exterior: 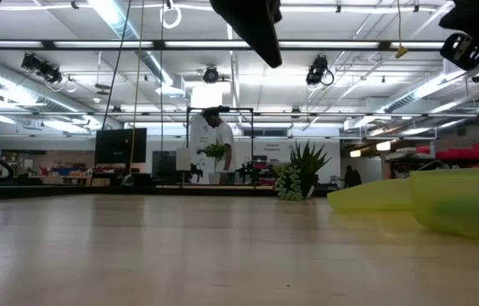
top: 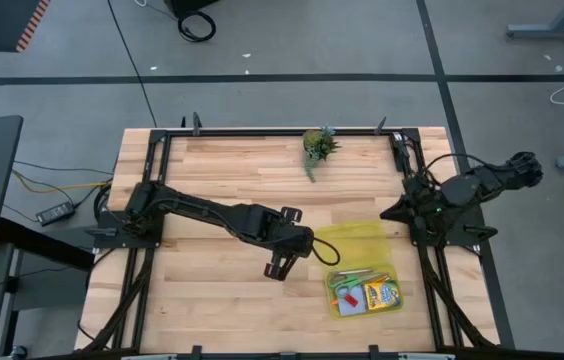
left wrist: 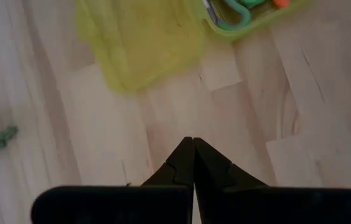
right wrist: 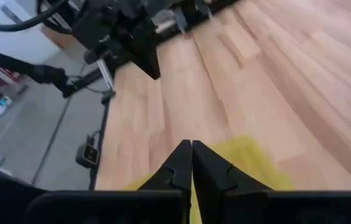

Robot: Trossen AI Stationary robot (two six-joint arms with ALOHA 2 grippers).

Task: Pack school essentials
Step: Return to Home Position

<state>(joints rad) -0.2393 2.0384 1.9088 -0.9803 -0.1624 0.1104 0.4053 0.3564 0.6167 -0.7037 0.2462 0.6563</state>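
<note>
A translucent yellow case [top: 365, 292] lies open on the table's near right part, its lid [top: 354, 240] folded back flat toward the far side. Inside lie a crayon box [top: 383, 295], green-handled scissors [left wrist: 234, 15] and a small red piece [top: 342, 298]. My left gripper [top: 278, 270] hangs shut above the bare wood just left of the case, holding nothing; in the left wrist view its fingertips [left wrist: 193, 146] are pressed together. My right gripper [top: 390, 212] is drawn back at the table's right edge, shut and empty, with its fingertips [right wrist: 191, 149] together.
A small green potted plant [top: 318, 146] stands near the table's far edge. Black frame rails [top: 262, 132] run along the table's edges. Bare wood [top: 212, 300] spreads left of the case. In the low view a person [exterior: 218, 140] stands in the room beyond.
</note>
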